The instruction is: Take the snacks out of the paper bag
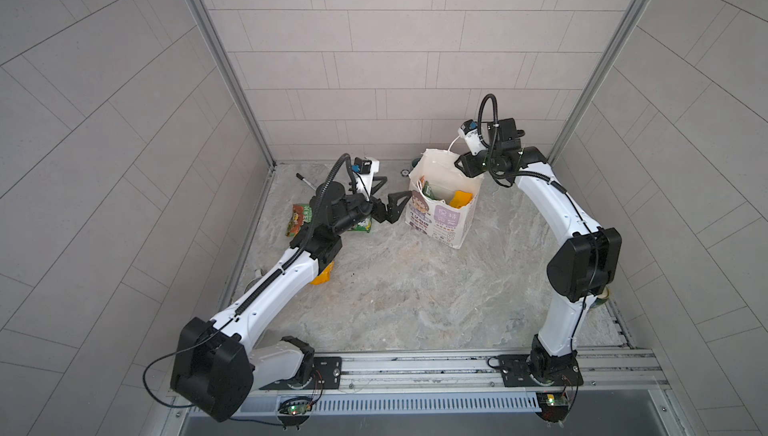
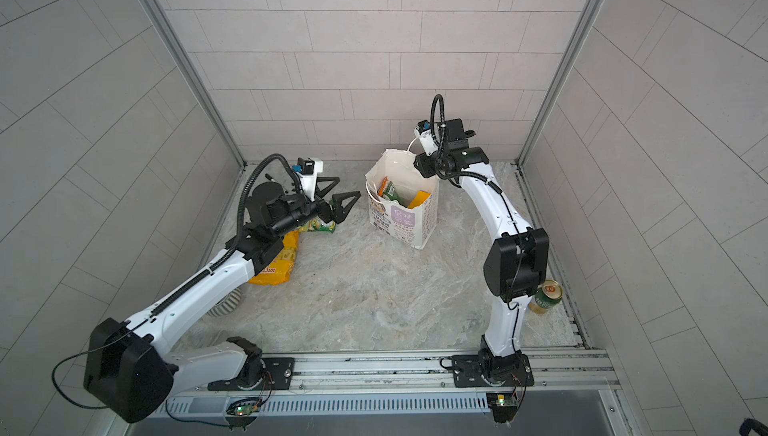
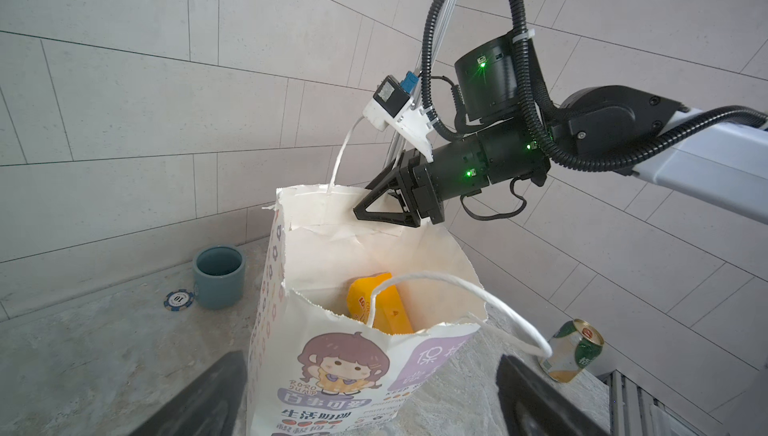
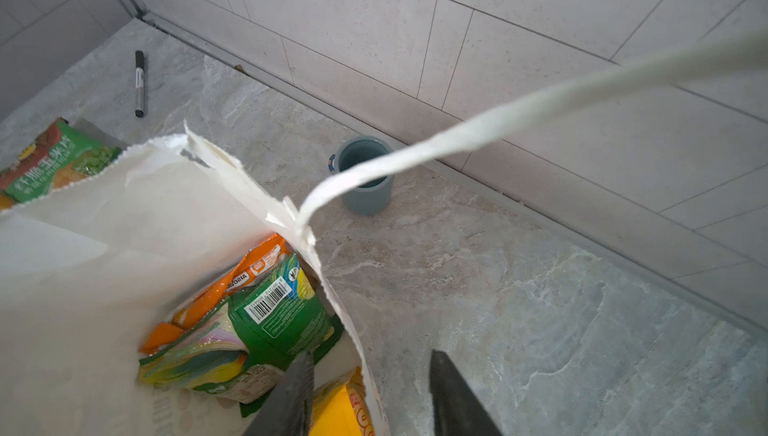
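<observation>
Counter (image 1: pixel 415 296): marbled grey stone, with pale tiled walls on three sides.
Drink can (image 2: pixel 546 296): stood upright by the counter's right edge, toward the near right corner, partly hidden by the right arm's elbow.
Yellow packet (image 2: pixel 274 265): lay flat near the left edge, half under the left arm.
Green packet (image 2: pixel 321 227): lay flat just beyond the yellow one, below the left wrist.
Red-and-green packet (image 1: pixel 300 218): lay flat close to the left edge, toward the far left corner.
Left gripper (image 1: pixel 398 187): jaws were spread wide with nothing in them; it hung just to the left of the bag, pointing at it.
Paper bag (image 1: pixel 440 218): stood upright with its mouth open, toward the far edge and about midway along it, cartoon girl facing the near side.
Near cord handle (image 3: pixel 457 294): looped out over the near rim.
Inside the bag: a green barcode packet (image 4: pixel 274 313) and an orange packet (image 4: pixel 249 278) lay against it; a yellow-orange packet (image 3: pixel 388 309) stood on end by the right wall.
Right gripper (image 4: pixel 370 355): sat at the far right of the bag's mouth, one jaw inside the paper wall and one outside, with a gap between them and nothing clamped.
Far cord handle (image 4: pixel 457 130): rose from the far rim toward the right wrist.
Cup (image 3: pixel 218 276): grey-blue and upright at the far edge, behind the bag.
Poker chip (image 3: pixel 178 299): lay flat just beside the cup.
Marker pen (image 4: pixel 139 82): lay in the far left corner.
</observation>
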`<act>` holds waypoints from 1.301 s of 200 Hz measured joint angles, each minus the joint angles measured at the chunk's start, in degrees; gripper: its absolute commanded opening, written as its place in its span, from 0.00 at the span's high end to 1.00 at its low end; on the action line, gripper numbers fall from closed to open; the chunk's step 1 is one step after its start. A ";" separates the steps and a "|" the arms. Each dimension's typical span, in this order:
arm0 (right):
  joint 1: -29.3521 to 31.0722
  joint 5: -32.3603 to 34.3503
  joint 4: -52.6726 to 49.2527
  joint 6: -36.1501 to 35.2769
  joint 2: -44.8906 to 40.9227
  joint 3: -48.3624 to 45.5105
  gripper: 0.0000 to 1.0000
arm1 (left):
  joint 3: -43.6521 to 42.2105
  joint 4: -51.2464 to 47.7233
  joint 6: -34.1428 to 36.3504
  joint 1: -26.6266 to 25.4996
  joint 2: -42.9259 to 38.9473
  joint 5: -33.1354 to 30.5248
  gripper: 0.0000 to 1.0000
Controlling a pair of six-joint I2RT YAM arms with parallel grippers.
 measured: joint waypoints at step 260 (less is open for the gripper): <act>-2.51 0.59 0.04 -2.93 2.75 6.69 1.00 | -3.32 -1.73 2.93 0.04 -5.79 -7.76 0.06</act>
